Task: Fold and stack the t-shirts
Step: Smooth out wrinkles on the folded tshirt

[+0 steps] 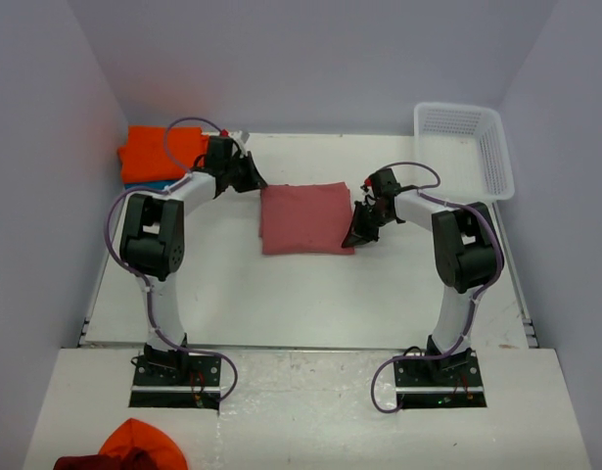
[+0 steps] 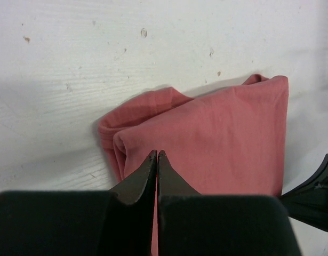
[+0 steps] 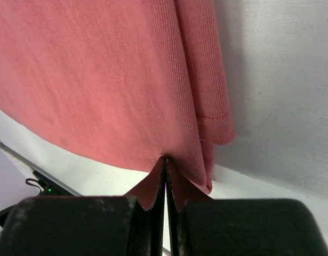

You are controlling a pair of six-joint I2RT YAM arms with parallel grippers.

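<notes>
The salmon-red t-shirt (image 1: pixel 305 217) lies folded into a rectangle in the middle of the worktop. My right arm bends in from the right edge. The right end effector (image 3: pixel 165 160) is shut and rests on the shirt's near-right corner, with no cloth gathered into its tips. My left arm reaches toward the shirt's far-left corner. The left end effector (image 2: pixel 157 156) is pressed closed, and I can't make out any fabric between the tips. In the far-left corner, the orange t-shirt (image 1: pixel 162 154) covers nearly all of the teal t-shirt (image 1: pixel 144 184). A white basket (image 1: pixel 467 147) sits in the far-right corner.
</notes>
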